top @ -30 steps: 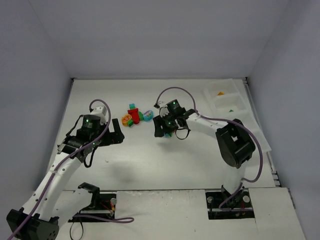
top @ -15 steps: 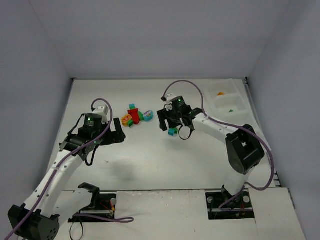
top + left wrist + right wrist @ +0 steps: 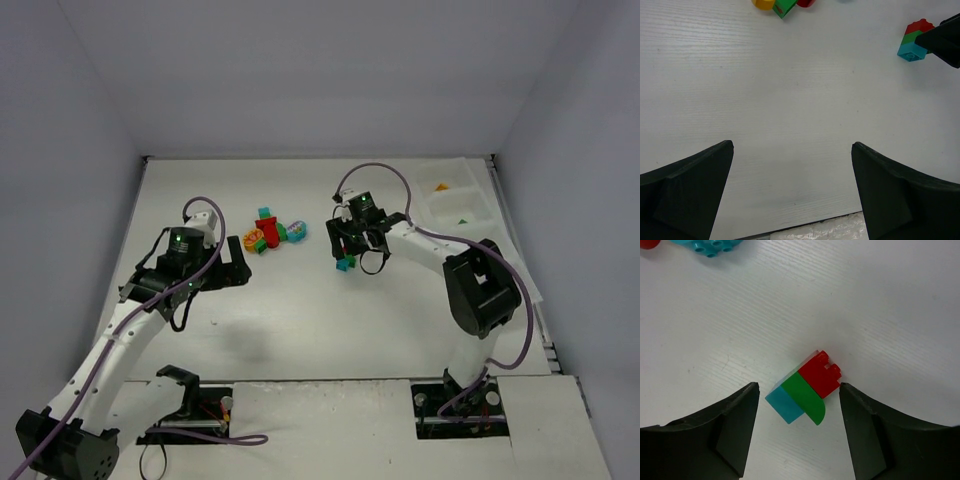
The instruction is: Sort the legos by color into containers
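Observation:
A small stack of joined legos, red, green and teal-blue [image 3: 801, 389], lies on its side on the white table. My right gripper [image 3: 799, 386] is open, with a finger on each side of the stack and a gap on both sides. In the top view the stack [image 3: 345, 264] lies just in front of the right gripper [image 3: 350, 248]. A pile of loose legos [image 3: 269, 234] sits at the table's middle back. My left gripper [image 3: 792, 144] is open and empty over bare table, left of the pile [image 3: 236, 264]. The container tray [image 3: 474, 196] stands at the back right.
The tray holds an orange piece [image 3: 440, 187] and a green piece [image 3: 461, 221] in separate compartments. A teal brick [image 3: 710, 247] lies beyond the right gripper. Yellow [image 3: 764, 3] and green [image 3: 785, 7] bricks show at the top of the left wrist view. Grey walls enclose the table.
My right gripper has moved right and toward the back, and the three-colour stack now lies on the table between its open fingers. The left arm has barely moved.

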Robot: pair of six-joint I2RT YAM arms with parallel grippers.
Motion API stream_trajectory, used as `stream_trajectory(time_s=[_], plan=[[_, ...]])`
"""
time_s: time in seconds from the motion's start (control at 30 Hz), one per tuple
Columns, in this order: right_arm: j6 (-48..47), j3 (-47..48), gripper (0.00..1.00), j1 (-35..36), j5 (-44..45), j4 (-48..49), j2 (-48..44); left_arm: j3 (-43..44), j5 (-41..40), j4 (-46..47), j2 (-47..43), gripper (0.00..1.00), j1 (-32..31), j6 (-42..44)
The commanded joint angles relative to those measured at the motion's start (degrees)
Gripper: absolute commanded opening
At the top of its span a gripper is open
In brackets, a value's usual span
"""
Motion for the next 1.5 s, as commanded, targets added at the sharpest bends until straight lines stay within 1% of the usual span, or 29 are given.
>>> stream_trajectory(time_s=[0.0,0.13,0.27,0.43,0.63,0.77,0.83,0.87,0.97,1.0,1.07,1.1,1.17,1.2,1.23,1.3,1.33,1.43,1.47], plan=[[2.92,0.00,0.60,-0.35,-0.28,0.61,-0.82,0.63,0.31,2.36,-0.74,0.97,-0.39,0.10],[6.08,-2.46,0.53,0.08,-1.42,0.61,-1.88,0.11,0.31,2.36,-1.27,0.97,-0.40,-0.08],[8.63,-3.69,0.49,3.33,-1.68,0.61,-2.76,-0.07,0.31,2.36,-1.27,0.97,-0.40,-0.08],[13.72,-3.17,0.48,6.76,-2.91,2.28,-1.79,0.10,0.57,2.80,-0.74,0.97,-0.40,-0.08],[20.84,-0.44,0.42,9.05,-6.24,2.28,-1.09,0.11,0.22,2.28,-1.09,0.97,-0.40,-0.08],[21.82,2.10,0.41,11.51,-8.97,2.11,-0.91,-0.25,-0.13,2.10,-1.44,0.97,-0.40,-0.08],[20.95,3.07,0.42,12.48,-10.29,2.02,-0.56,-0.33,-0.13,2.19,-1.53,0.97,-0.40,-0.25],[19.20,3.51,0.43,13.35,-11.34,2.02,-0.39,-0.51,-0.13,2.19,-1.45,0.97,-0.40,-0.34],[16.12,4.39,0.46,13.80,-10.83,1.58,-0.47,-0.60,-0.13,2.45,-1.53,0.97,-0.40,-0.51],[12.98,4.31,0.47,13.71,-9.95,0.97,-1.26,-0.51,-0.13,2.36,-1.62,0.97,-0.40,-0.51],[8.75,4.30,0.52,13.19,-7.50,-0.17,-2.31,-0.34,-0.22,2.28,-1.71,0.97,-0.40,-0.43],[4.20,4.30,0.53,13.01,-4.00,-1.57,-3.45,-0.16,-0.31,2.10,-1.80,0.97,-0.48,-0.34],[-0.57,3.52,0.56,11.52,-1.60,-2.02,-4.60,0.02,-0.40,2.01,-1.88,0.97,-0.40,-0.16],[-6.42,3.17,0.57,10.73,-2.73,-2.20,-5.91,0.28,-0.31,2.01,-1.88,0.97,-0.40,-0.08],[-10.05,2.99,0.59,10.11,-3.78,-2.46,-6.53,0.37,-0.13,1.93,-1.80,0.97,-0.48,0.01],[-15.42,3.07,0.60,8.27,-5.63,-3.08,-8.55,0.63,0.30,1.66,-1.62,0.96,-0.40,0.27],[-20.14,3.16,0.60,7.39,-6.51,-3.43,-8.99,0.98,0.48,1.40,-1.53,0.97,-0.48,0.45],[-26.06,3.07,0.60,4.32,-11.85,-4.74,-9.79,1.51,0.57,0.35,-1.53,0.97,-0.48,1.15],[-29.91,2.99,0.60,3.87,-13.10,-5.45,-9.70,1.60,0.57,-0.09,-1.71,0.97,-0.40,1.33]])
